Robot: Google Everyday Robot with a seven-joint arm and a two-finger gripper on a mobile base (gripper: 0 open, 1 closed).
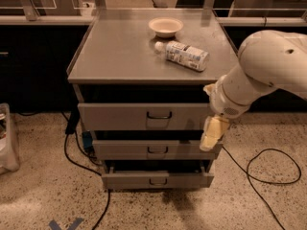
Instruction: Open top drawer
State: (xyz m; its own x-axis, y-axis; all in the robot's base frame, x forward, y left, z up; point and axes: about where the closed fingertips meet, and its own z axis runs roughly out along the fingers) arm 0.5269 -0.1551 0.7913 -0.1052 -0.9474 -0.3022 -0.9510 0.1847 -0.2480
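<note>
Top drawer: I see the top drawer just under the cabinet top. It is the widest and tallest of the three grey fronts, plain and flat, with a dark band of shadow above it.
Handle: a small dark wire loop handle sits at the centre of that front, with nothing touching it.
Gripper: my gripper hangs pointing down at the right end of the top drawer's front. Its pale tip reaches over the right end of the middle drawer, well apart from the handle.
Grip: I see the gripper side-on as one pale shape, so I cannot tell how it is set. It holds nothing that I can make out.
Arm: the white arm comes in from the right edge, bulky, level with the cabinet top's right front corner.
Lower drawers: the middle drawer and the bottom drawer are narrower and shorter, each with its own small loop.
On top: a shallow bowl stands near the back, and a bottle lies on its side just in front of it.
Floor: speckled, with a black cable looping at the right.
</note>
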